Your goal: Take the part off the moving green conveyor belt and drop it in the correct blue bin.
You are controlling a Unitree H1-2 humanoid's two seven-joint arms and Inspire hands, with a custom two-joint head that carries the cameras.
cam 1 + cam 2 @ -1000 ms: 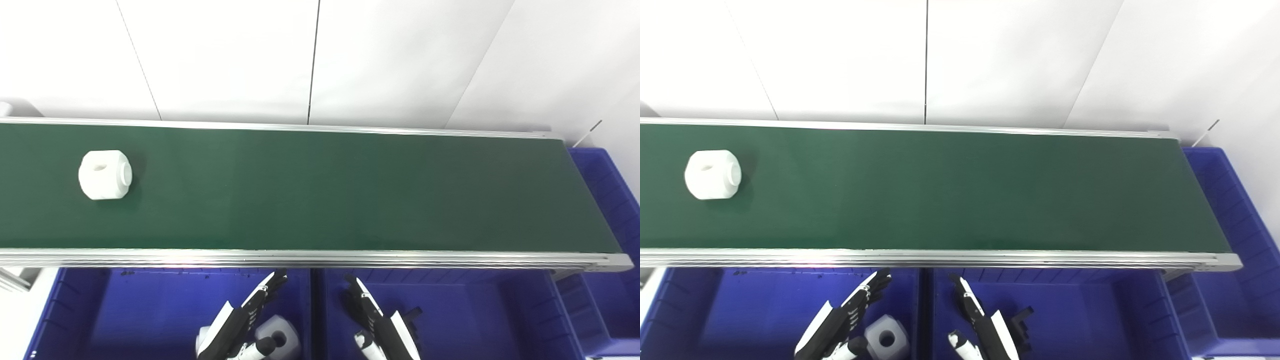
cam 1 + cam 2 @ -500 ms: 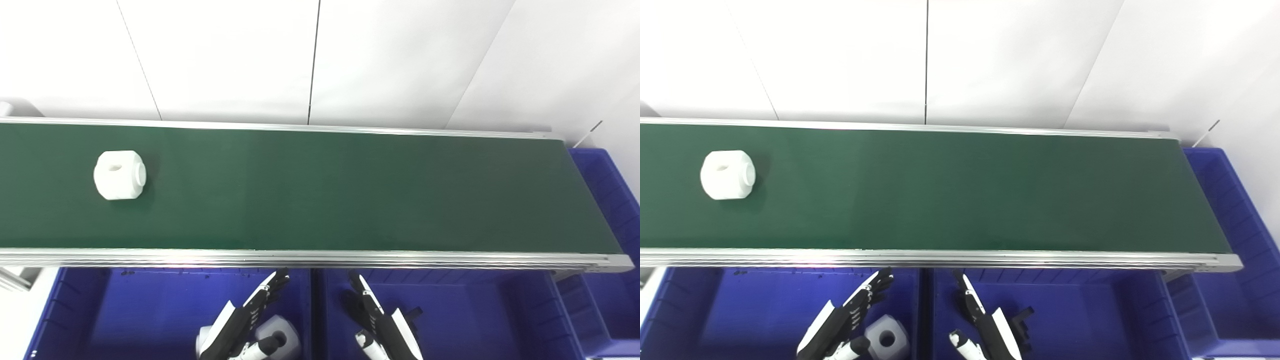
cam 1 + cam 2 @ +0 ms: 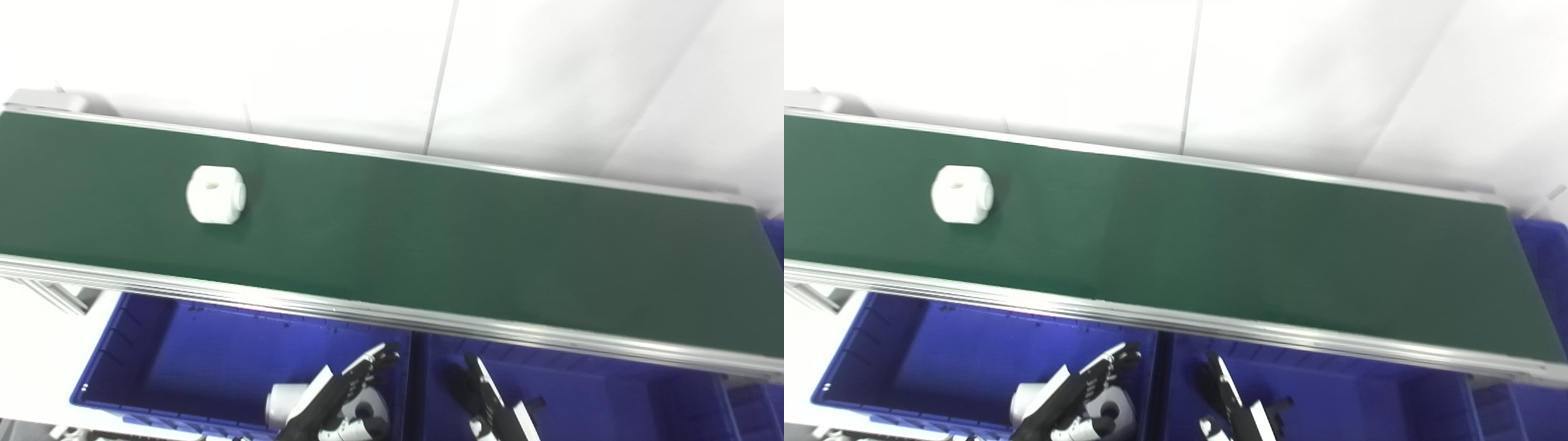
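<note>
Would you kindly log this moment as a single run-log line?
white part on green belt, ungrasped | left hand open over left blue bin | right hand open over right blue bin

The green conveyor belt (image 3: 429, 233) runs tilted across the view, its left end higher toward 10 o'clock and its right end lower toward 4 o'clock, framed by silver metal rails (image 3: 380, 315) along both long edges. One thing lies directly on it: a white part (image 3: 215, 195), chunky with a small hole in its top face, resting on the left portion at about 9 o'clock, midway between the rails.
</note>
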